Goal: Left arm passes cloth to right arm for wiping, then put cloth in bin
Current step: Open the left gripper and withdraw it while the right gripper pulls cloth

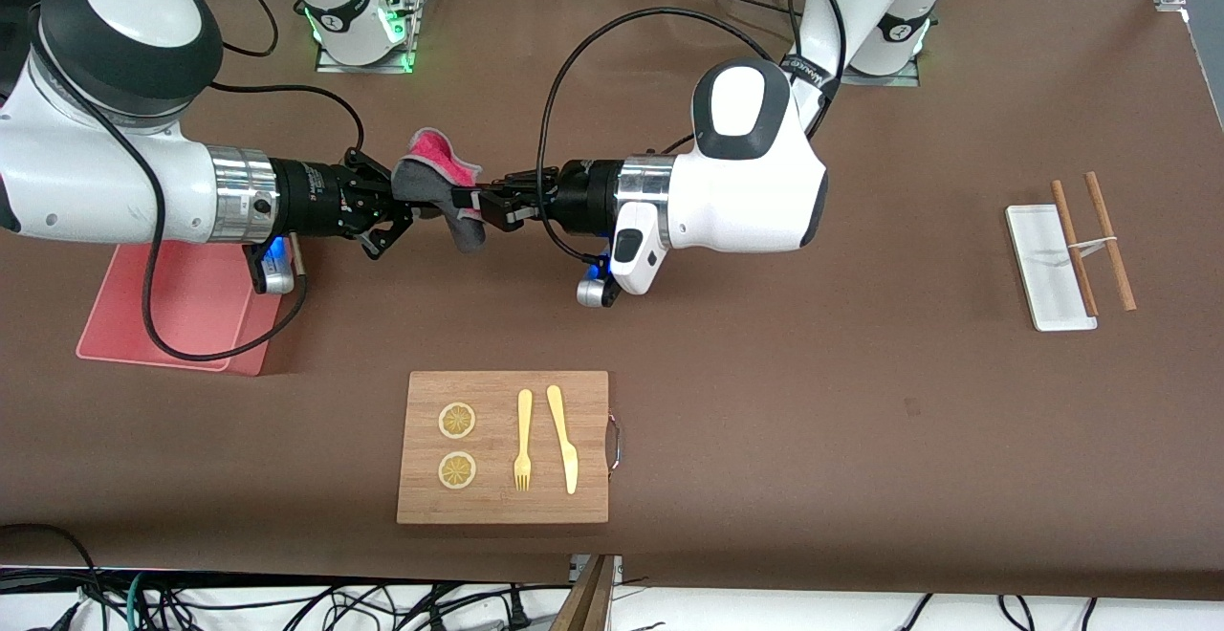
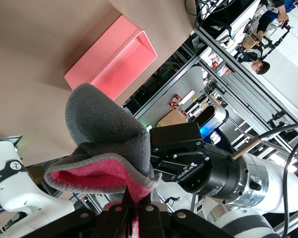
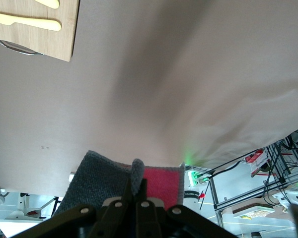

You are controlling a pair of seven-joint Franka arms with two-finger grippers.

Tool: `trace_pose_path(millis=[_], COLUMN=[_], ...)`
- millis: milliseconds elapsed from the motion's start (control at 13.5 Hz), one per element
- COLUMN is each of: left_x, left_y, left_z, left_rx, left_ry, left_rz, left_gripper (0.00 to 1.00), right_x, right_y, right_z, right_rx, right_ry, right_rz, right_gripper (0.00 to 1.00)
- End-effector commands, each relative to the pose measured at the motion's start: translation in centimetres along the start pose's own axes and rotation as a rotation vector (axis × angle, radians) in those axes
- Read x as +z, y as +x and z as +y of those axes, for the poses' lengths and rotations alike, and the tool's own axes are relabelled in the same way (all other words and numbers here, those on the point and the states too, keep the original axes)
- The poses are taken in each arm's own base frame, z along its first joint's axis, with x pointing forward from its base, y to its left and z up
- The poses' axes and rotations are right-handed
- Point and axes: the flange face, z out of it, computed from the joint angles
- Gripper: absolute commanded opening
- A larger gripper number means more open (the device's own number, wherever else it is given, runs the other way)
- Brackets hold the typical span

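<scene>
Both arms stretched out level, wrists facing each other above the table; left gripper [image 1: 481, 201] and right gripper [image 1: 406, 193] both clamped tight, nearly tip to tip.

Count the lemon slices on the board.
2, both on the board at the end toward the right arm: one slice farther from the front camera, the other slice nearer. None seem hidden.

- A wooden cutting board [image 1: 503, 447] lies on the brown table [image 1: 861, 402], near the front camera.
- Two lemon slices [image 1: 457, 421], a wooden fork [image 1: 523, 440] and a wooden knife [image 1: 563, 438] rest on it.
- A small white tray [image 1: 1042, 272] sits toward the left arm's end, with two brown sticks [image 1: 1109, 241] across it.
</scene>
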Motion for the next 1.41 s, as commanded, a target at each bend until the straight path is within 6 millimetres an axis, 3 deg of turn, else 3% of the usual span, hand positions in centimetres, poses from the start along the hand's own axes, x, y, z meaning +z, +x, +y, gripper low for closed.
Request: trace_pose_path(millis=[0, 74, 148, 223, 297, 519, 593, 742, 816, 1039, 1187, 1335], left_x=[-0.3, -0.4, -0.6, -0.7, -1.1, -2.7, -4.3, -10.0, -12.4, -20.2, -26.5, -31.4], left_y=[-0.5, -0.5, -0.3, -0.1, 0.2, 1.5, 2.9, 7.0, 7.9, 9.6, 9.6, 7.3], left_z=[0.6, 0.6, 0.5, 0.5, 0.5, 0.2, -0.4, -2.0, -2.2, -2.7, -4.2, -4.7], left_rx=[0.017, 0.017, 0.012, 0.009, 0.006, 0.073, 0.13, 0.188, 0.213, 0.199, 0.187, 0.198], left_ry=[-0.018, -0.018, -0.017, -0.016, -0.017, 0.024, 0.073, 0.101, 0.106, 0.17, 0.32, 0.479], left_rz=[0.001, 0.001, 0.001, 0.001, 0.006, 0.026, 0.022, -0.045, -0.065, -0.048, -0.031, 0.03], left_gripper=[0.0, 0.0, 0.13, 0.46, 0.99, 1.0, 1.0, 1.0, 1.0, 1.0, 1.0, 1.0], right_x=[-0.3, -0.3, -0.3, -0.3, -0.2, -0.2, -0.2, 0.4, 0.8, 5.0, 8.0, 10.3], right_y=[0.0, 0.0, 0.0, 0.0, 0.1, 0.1, 0.0, 0.3, 0.4, 1.0, 0.6, 1.2], right_z=[0.0, 0.0, 0.0, 0.0, 0.0, 0.0, 0.0, -0.2, -0.2, -0.8, -1.3, -1.9], right_rx=[-0.014, -0.014, -0.014, -0.014, -0.015, -0.015, -0.017, -0.029, -0.07, -0.162, -0.237, -0.287], right_ry=[0.001, 0.001, 0.001, 0.001, 0.0, 0.0, -0.001, -0.012, -0.026, -0.133, -0.187, -0.226], right_rz=[-0.014, -0.014, -0.014, -0.014, -0.015, -0.013, -0.01, -0.005, 0.015, 0.118, 0.196, 0.215], right_gripper=[0.0, 0.0, 0.0, 0.0, 0.0, 0.0, 0.0, 0.0, 0.0, 0.0, 0.0, 0.0])
